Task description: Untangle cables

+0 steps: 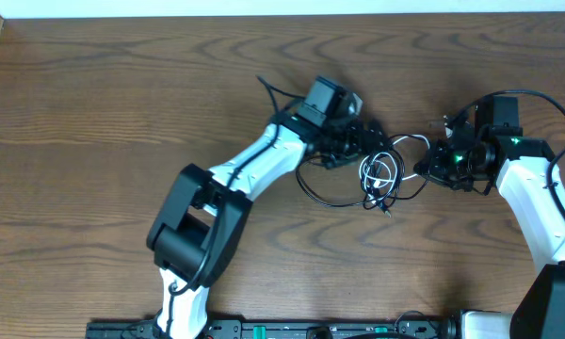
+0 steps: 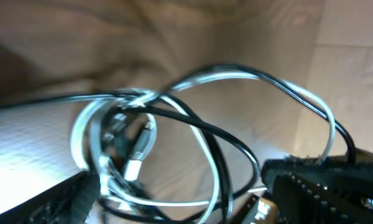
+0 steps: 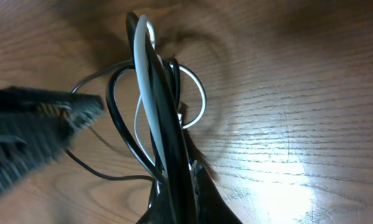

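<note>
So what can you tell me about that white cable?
The white cable is a thin, glossy, plastic-looking cord wound into a few small loose loops, with one wider loop reaching toward the right gripper. A small silvery plug shows inside the coil. It hangs above the wooden table between that and the open left gripper, threaded through the black cable and touching it, tangled. Whether the right gripper pinches it is unclear.

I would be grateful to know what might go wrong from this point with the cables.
The right tool appears to clamp both cables together, so pulling may tighten the tangle rather than free it. The open left tool straddles the loops; closing could grab white and black strands at once.
</note>
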`<state>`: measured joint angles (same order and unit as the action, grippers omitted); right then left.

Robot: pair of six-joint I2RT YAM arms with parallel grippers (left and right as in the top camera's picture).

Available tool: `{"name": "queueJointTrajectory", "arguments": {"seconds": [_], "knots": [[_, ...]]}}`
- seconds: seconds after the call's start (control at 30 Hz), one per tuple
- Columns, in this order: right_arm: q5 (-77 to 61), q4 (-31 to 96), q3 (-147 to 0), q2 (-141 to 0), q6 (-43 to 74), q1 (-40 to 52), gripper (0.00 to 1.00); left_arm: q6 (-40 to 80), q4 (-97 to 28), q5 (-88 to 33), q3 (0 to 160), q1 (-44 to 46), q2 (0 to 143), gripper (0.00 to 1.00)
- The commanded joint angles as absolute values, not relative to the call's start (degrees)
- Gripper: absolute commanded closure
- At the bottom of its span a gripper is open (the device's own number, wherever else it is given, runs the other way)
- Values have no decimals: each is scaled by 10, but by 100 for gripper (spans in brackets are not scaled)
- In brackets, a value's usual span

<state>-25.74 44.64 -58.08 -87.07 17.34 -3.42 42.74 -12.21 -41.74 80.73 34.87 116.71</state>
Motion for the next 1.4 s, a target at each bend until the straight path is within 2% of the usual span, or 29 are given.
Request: {"name": "queueJointTrajectory", "arguments": {"seconds": [0.0, 0.4, 0.63, 0.7, 0.73, 0.77, 0.83, 0.9, 1.07, 1.37], "knots": [[-265, 445, -583, -873, 164, -37, 99, 473, -94, -435, 814, 366, 1169, 7], [-265, 446, -583, -873, 164, -37, 99, 489, -72, -338, 814, 402, 1185, 20], [-265, 446, -583, -873, 164, -37, 99, 490, -1, -309, 814, 409, 1207, 21], [-265, 446, -583, -873, 164, -37, 99, 490, 3, -293, 814, 409, 1207, 27], [-265, 447, -583, -873, 164, -37, 99, 489, 3, -288, 814, 409, 1207, 31], [-265, 447, -583, -873, 164, -37, 99, 485, 3, -288, 814, 409, 1207, 40], [-265, 446, -583, -873, 162, -37, 99, 470, 2, -288, 814, 409, 1207, 62], [-263, 446, -583, -873, 162, -37, 99, 451, -2, -289, 814, 408, 1207, 93], [-256, 446, -583, -873, 149, -37, 96, 451, -30, -296, 815, 368, 1188, 92], [-188, 448, -583, -874, 167, -37, 97, 385, -184, -295, 815, 264, 1049, 93]]}}
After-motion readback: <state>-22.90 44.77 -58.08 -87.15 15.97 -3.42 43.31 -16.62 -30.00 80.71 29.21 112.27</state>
